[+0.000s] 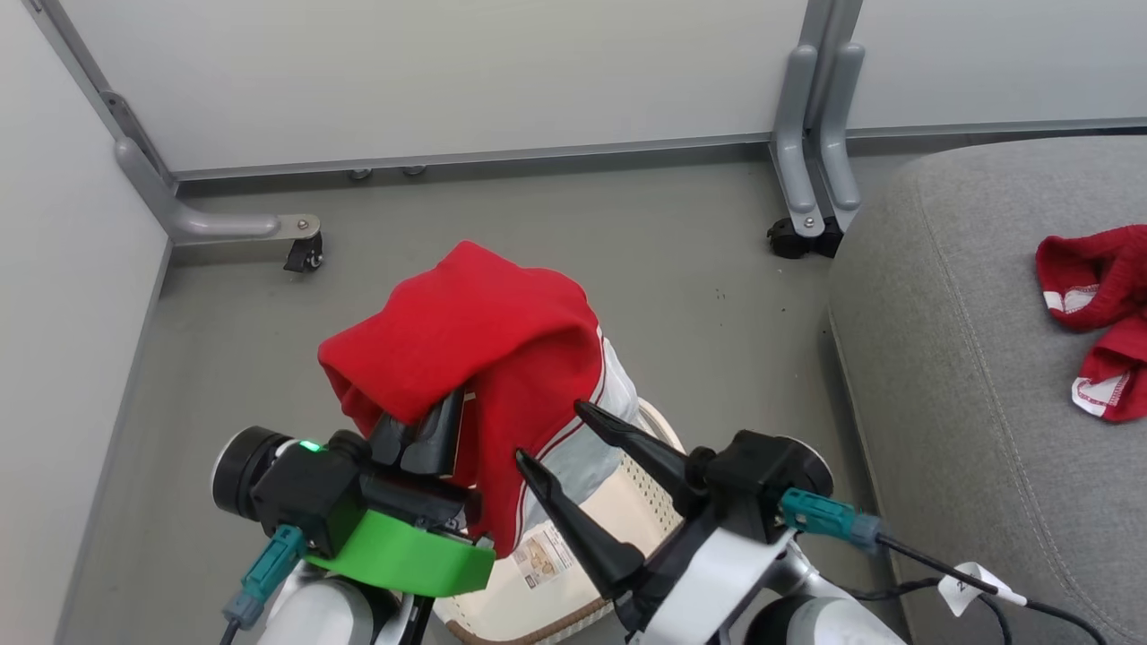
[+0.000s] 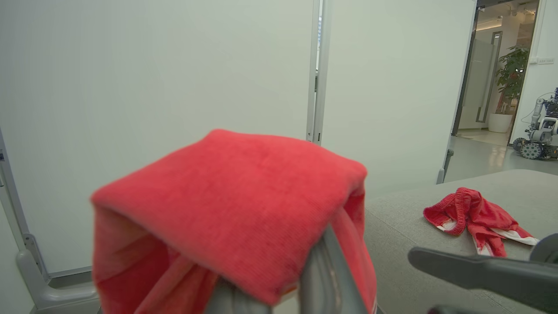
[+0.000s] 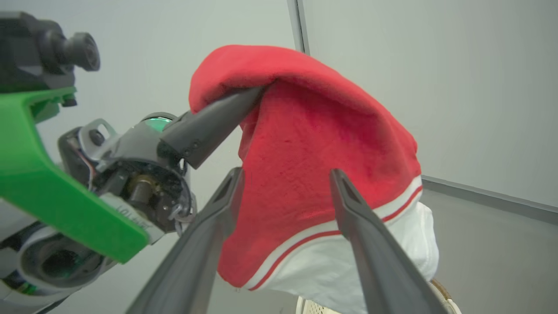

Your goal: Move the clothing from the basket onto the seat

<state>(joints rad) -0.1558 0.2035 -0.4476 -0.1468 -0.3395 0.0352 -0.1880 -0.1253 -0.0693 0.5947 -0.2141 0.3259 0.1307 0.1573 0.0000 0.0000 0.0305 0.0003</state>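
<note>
Open grey floor point(image 1: 538, 224) is seen across the upper middle of the head view. It is shut in by pale wall panels point(image 1: 448, 72) along the top and left edges. Two grey panel feet with small wheels are set on it, one at the upper left point(image 1: 300, 242) and one at the upper right point(image 1: 806, 224). The second foot is just beside the rounded corner of the seat point(image 1: 986, 376).

The right side of the frame is taken up by the seat. Its long rounded edge can be followed from the upper right down to the lower right. A strip of bare floor is seen between that edge and the basket point(image 1: 618, 520). The basket is found at the bottom middle, partly hidden by both arms and by hanging cloth.

At the lower left, the left gripper point(image 1: 428, 434) is pressed together on a red garment point(image 1: 475, 331). Its fingertips are covered by the cloth like a hood. The garment is held up above the basket, and its white hem with a red stripe is hung down toward the rim.

At the lower middle, the right gripper point(image 1: 548, 432) is spread wide and nothing is held in it. In the right wrist view its two fingers are seen in front of the hanging cloth. Whether the cloth is touched cannot be told.

Another red garment point(image 1: 1098, 296) is laid crumpled on the seat at the right edge, well apart from both grippers.
</note>
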